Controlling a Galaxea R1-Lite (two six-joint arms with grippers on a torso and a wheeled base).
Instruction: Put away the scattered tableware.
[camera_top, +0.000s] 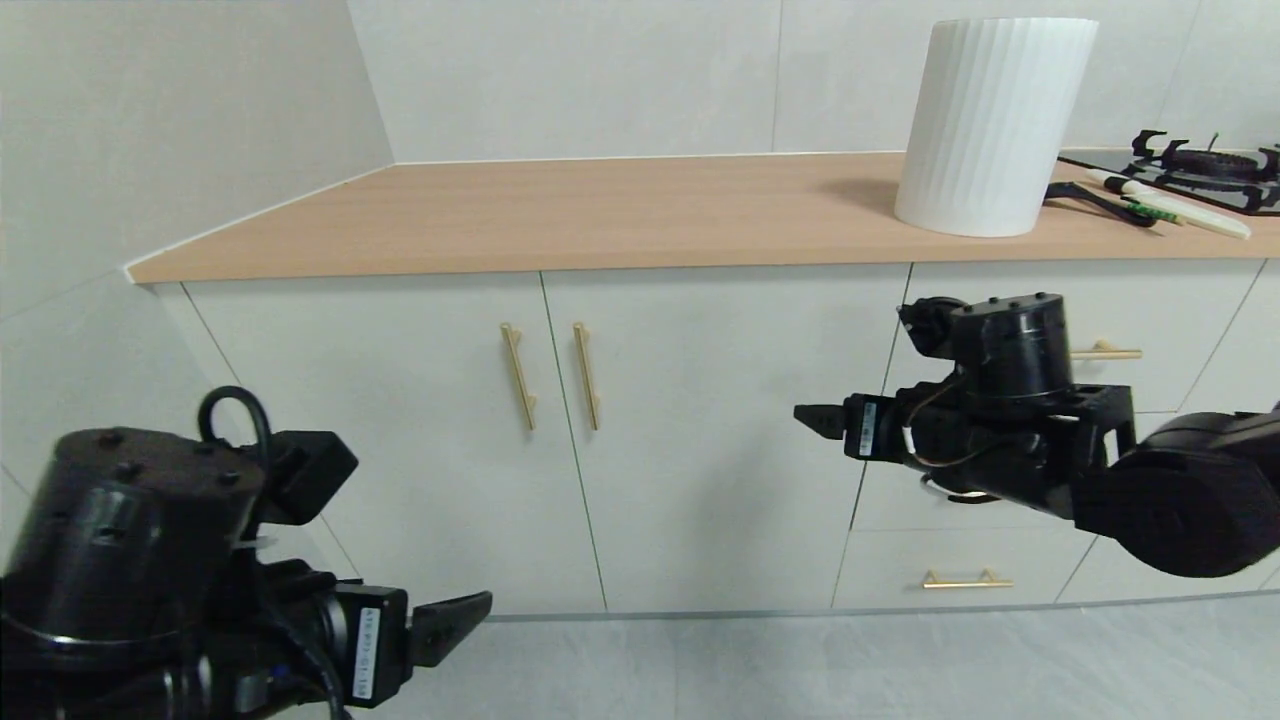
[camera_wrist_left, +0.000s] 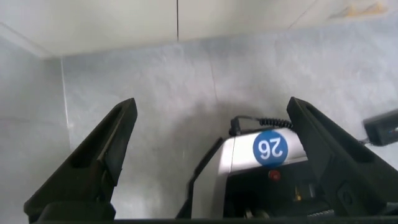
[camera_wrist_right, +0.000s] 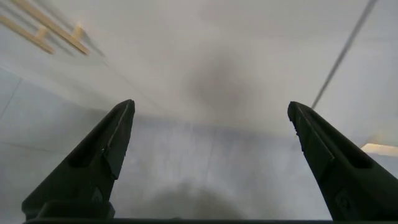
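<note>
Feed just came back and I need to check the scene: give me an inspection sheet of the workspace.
Surface: wooden countertop.
Job's things: utensils lying right of the white ribbed container, beside the stove.
Clutter: nothing seen.
End effectors: left end effector and right end effector both open, empty, in front of the cabinet doors.
Cables: black cable loop on the left wrist.
Surroundings: gold handles, grey tiled floor.

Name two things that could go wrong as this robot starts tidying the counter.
1. The utensils lie close beside the tall white container; reaching for them might tip it.
2. The left gripper and right gripper sit open below the countertop edge, near the cabinet; lifting straight up could strike the overhang.
</note>
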